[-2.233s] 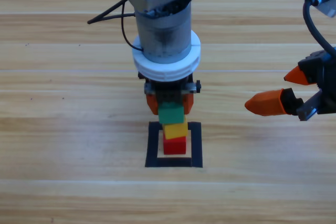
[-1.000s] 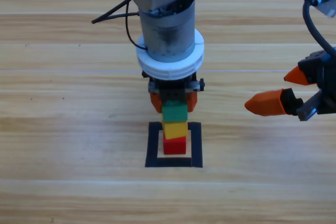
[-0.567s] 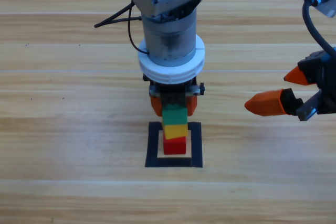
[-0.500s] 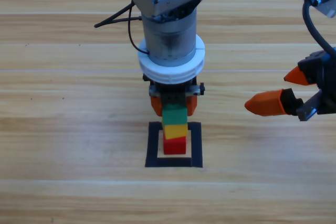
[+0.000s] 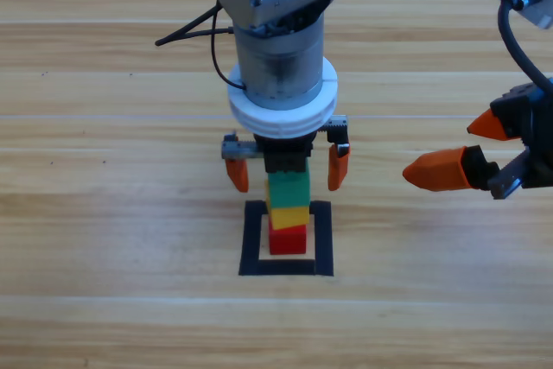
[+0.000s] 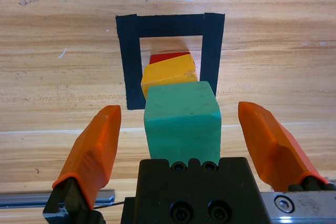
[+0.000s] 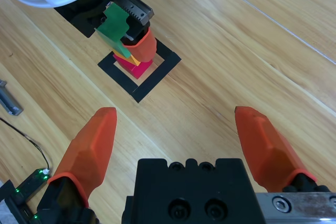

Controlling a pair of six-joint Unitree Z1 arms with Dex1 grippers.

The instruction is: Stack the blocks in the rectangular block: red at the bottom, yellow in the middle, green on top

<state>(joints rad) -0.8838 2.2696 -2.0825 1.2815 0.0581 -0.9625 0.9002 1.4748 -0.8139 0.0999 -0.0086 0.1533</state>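
A stack of three blocks stands inside the black-taped rectangle: red at the bottom, yellow on it, green on top. The yellow cube sits slightly turned on the red one. My left gripper hangs over the stack, open, one orange jaw on each side of the green cube with a gap on both sides. My right gripper waits open at the right edge, holding nothing.
The right wrist view shows the stack and the left gripper from the side, with the taped rectangle beneath. A black cable trails behind the left arm. Bare wood surrounds the rectangle.
The left gripper's jaws, shut on the green cube half a second ago, have spread apart and let it go. The stack stays standing. The right arm has not moved.
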